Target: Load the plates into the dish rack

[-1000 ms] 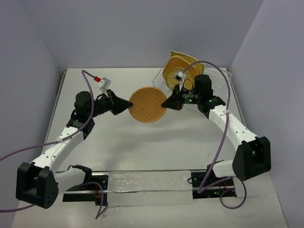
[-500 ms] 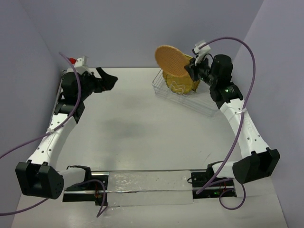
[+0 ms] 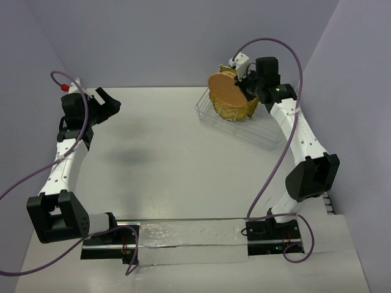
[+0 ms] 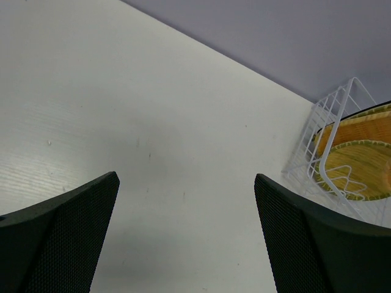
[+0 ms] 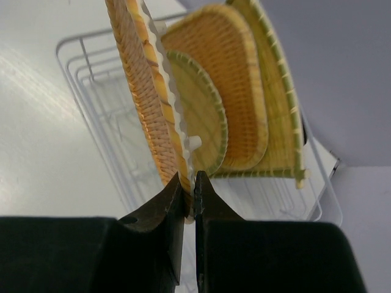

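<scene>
Pale lilac walls (image 3: 153, 43) close in a white table (image 3: 171, 177), and the dish rack (image 3: 263, 135) stands at its far right corner.

The step in hand, as I judge it, is to seat one plate. My right gripper (image 5: 194, 183) pinches the rim of the orange round plate (image 3: 224, 93), jaws almost together on the thin edge, and holds it upright over the near left end of the rack. My left gripper (image 4: 186, 183) is spread wide and holds nothing; it hangs over the far left of the table, well apart from the rack.

For the next move I think the plate must go straight down between two prongs, parallel to its neighbours, and the jaws should part only when its lower edge rests on the wire. If it tilts, it may lean on the plate behind.

From above I see where both arms are, but the racked plates merge into one pile. The right wrist camera separates them: a yellow round plate (image 5: 195, 116) just behind the held one, then an orange rounded-square plate (image 5: 226, 73), then a yellow square plate (image 5: 275, 91). The lower edge of the held plate is hidden by my fingers, so I cannot tell if it is seated. I count four plates; a fifth I find in no view.
</scene>
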Controlling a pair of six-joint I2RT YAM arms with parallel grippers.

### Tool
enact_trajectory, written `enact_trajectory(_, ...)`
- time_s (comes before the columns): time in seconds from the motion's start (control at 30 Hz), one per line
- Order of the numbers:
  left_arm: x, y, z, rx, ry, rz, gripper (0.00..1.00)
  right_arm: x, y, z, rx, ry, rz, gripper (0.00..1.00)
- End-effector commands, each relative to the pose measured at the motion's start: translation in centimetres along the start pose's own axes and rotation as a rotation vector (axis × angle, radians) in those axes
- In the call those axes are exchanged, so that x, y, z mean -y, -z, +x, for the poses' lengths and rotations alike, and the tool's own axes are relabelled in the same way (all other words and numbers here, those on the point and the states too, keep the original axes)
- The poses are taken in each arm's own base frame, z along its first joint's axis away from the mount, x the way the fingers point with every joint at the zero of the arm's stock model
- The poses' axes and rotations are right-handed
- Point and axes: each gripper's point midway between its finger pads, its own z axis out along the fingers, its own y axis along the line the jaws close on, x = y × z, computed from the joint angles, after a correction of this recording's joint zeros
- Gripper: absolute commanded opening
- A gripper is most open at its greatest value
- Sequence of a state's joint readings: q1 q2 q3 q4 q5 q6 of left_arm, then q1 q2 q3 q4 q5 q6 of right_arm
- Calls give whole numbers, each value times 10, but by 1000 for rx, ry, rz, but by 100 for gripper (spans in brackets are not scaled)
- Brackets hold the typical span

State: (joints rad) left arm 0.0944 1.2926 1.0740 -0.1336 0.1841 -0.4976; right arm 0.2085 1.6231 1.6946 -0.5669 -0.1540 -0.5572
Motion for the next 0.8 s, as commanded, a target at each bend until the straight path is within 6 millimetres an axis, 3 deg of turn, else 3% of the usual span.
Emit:
enact_trajectory(0.0, -5, -3, -7, 10, 23, -21, 99, 13, 10, -11, -7, 66, 24, 0)
enact_trajectory(0.1, -9, -9, -3, 1, 36, -30, 99, 13, -7, 11, -90, 73, 22, 0)
enact_trajectory(0.3, -4, -15, 0, -15, 54, 6, 99, 19, -26, 21, -132, 73, 39, 0)
enact_trajectory(0.77, -1, -9, 0, -6, 52, 18, 99, 28, -40, 25, -140, 104, 89, 0)
